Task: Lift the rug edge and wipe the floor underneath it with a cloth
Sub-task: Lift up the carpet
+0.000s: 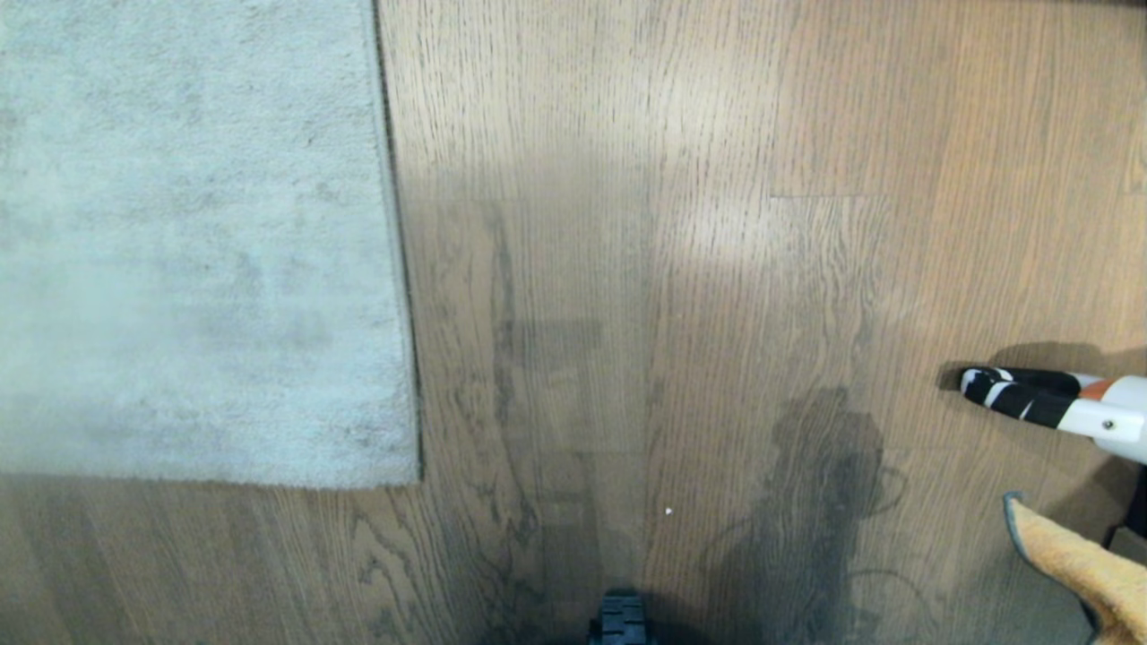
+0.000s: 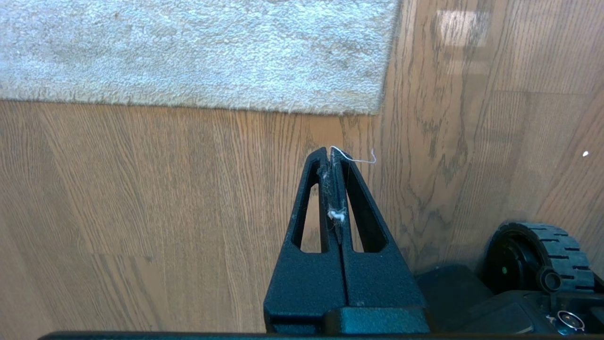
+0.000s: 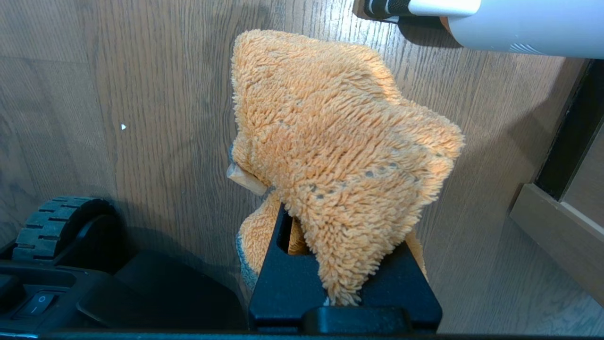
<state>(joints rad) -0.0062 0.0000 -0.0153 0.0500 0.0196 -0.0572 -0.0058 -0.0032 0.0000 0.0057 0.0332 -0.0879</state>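
Above bare floor (image 2: 141, 212), short of rug (image 2: 188, 52) corner: left gripper (image 2: 334, 153) pressed fully shut, empty, stray fibres caught between tips, not touching rug. Rug flat, edges down, upper left in head view (image 1: 188, 242). Low at right edge of head view: cloth (image 3: 339, 141) bunched and draped over right gripper (image 3: 325, 208), pinched between narrow jaws. White-and-black handheld tool (image 1: 1057, 408) lying on floor beside cloth.

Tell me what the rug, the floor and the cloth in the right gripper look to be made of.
The rug: pale grey short pile, likely synthetic, matte and mottled. The floor: wood-grain planks with a slight sheen, wood or laminate, can't tell which. The cloth: orange fuzzy looped fibres, probably microfibre, clamped in the right gripper.
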